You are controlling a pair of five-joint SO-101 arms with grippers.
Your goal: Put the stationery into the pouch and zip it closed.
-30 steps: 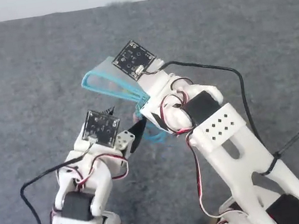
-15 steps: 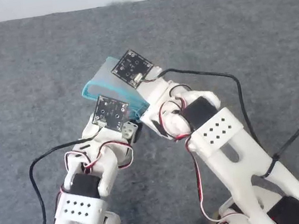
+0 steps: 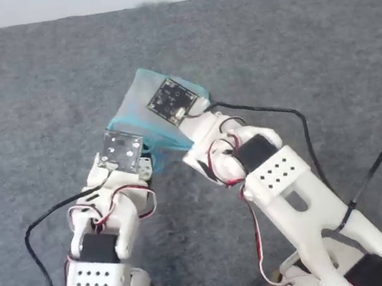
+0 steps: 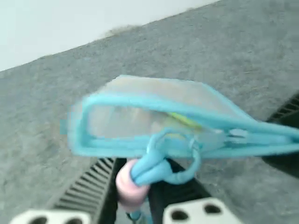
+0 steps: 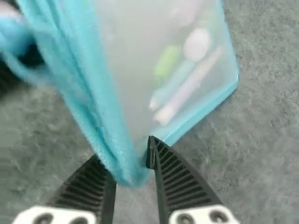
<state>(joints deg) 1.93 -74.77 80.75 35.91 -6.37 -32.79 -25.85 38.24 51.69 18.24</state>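
Spotted the pouch (image 3: 137, 97) held up between both claws over the grey worktop (image 3: 27, 103). Caught the right claw (image 5: 124, 154) clamped on the pouch's blue edge near one end, jaws pinched tight around the fabric. Found the left claw (image 4: 140, 175) closed on the blue zip pull (image 4: 160, 166) and its pink bead (image 4: 127, 187), just below the pouch's mouth. Noticed that mouth gaping along a good stretch, blue rim bowed apart. Could make out the pens (image 5: 180, 79) through the frosted side, one green and a couple pale, sitting inside toward the far corner. Couldn't tell about that corner touching the worktop or hanging clear. From up top, saw the left arm (image 3: 100, 235) and right arm (image 3: 283, 179) angled in toward each other, meeting right at the pouch.
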